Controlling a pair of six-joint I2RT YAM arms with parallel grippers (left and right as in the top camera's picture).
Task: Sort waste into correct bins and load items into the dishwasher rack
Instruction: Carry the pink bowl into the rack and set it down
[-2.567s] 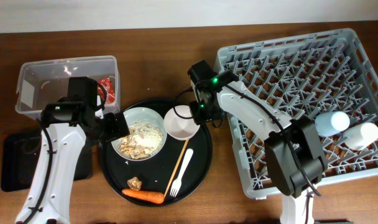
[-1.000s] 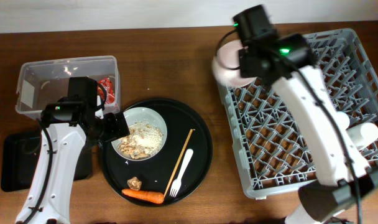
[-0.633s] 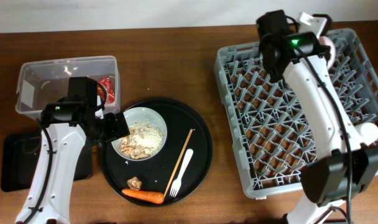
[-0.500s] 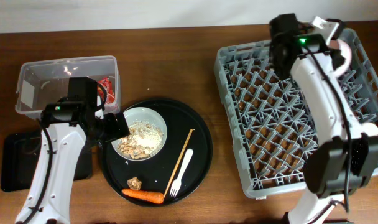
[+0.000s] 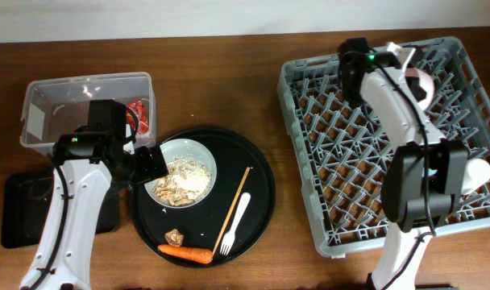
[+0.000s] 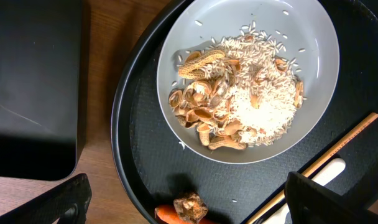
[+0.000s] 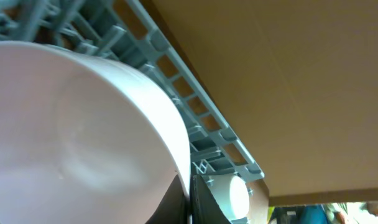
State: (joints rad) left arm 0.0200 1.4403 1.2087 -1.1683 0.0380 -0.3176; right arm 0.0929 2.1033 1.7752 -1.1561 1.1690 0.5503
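My right gripper (image 5: 413,71) is shut on the rim of the small pink bowl (image 5: 423,84), holding it tilted on edge over the back of the grey dishwasher rack (image 5: 366,201). In the right wrist view the pink bowl (image 7: 83,137) fills the left side, with the gripper (image 7: 189,202) pinching its rim. My left gripper (image 5: 148,165) hangs open over the pale green bowl (image 5: 182,171), which holds rice and food scraps (image 6: 239,99). Its fingertips (image 6: 71,199) stand far apart with nothing between them. A carrot (image 5: 187,254) and a brown lump (image 5: 176,237) lie on the round black tray (image 5: 261,201).
The clear tub (image 5: 84,105) at the back left holds a red wrapper (image 5: 139,114). A shallow black tray (image 5: 19,217) sits in front of it. Chopsticks (image 5: 235,205) and a white fork (image 5: 237,219) lie on the round tray. A cream cup (image 5: 475,173) lies in the rack's right side.
My right arm has carried the pink bowl from the round black tray to over the rack's back rows and turned it on edge. The left arm has not moved.
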